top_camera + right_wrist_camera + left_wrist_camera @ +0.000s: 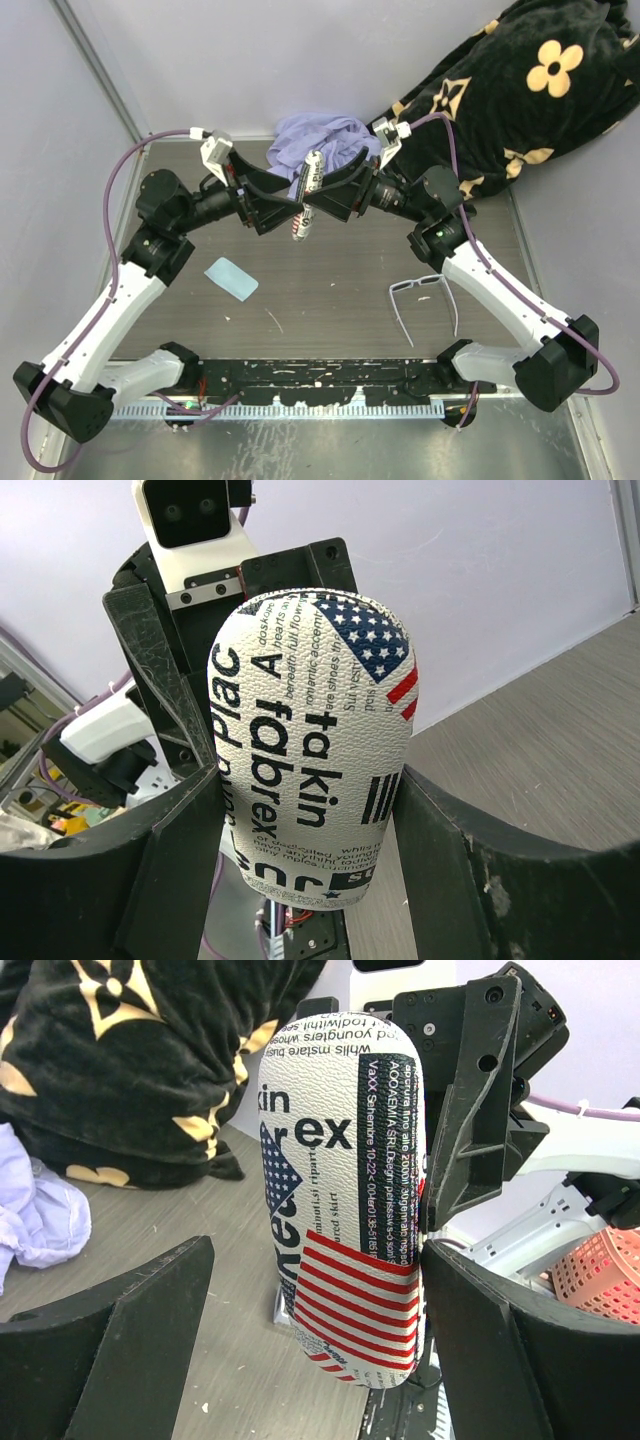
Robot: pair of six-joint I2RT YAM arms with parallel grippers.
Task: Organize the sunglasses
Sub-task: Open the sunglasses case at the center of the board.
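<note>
The tubular red-and-white printed case [307, 195] is held above the table's middle, between both grippers. My right gripper [322, 200] is shut on the case; in the right wrist view [310, 780] both fingers press its sides [310, 740]. My left gripper [285, 207] is open around the same case [345, 1200]; in the left wrist view [315, 1260] one finger touches it and the other finger [150, 1310] stands well apart. The sunglasses [425, 300], white-framed with their arms spread, lie on the table at the right, under the right arm.
A light-blue cloth rectangle [231, 278] lies on the table at the left. A crumpled lavender cloth [325, 138] sits at the back. A black flower-patterned blanket [520, 80] fills the back right. A pink basket [600, 1275] shows beyond the table.
</note>
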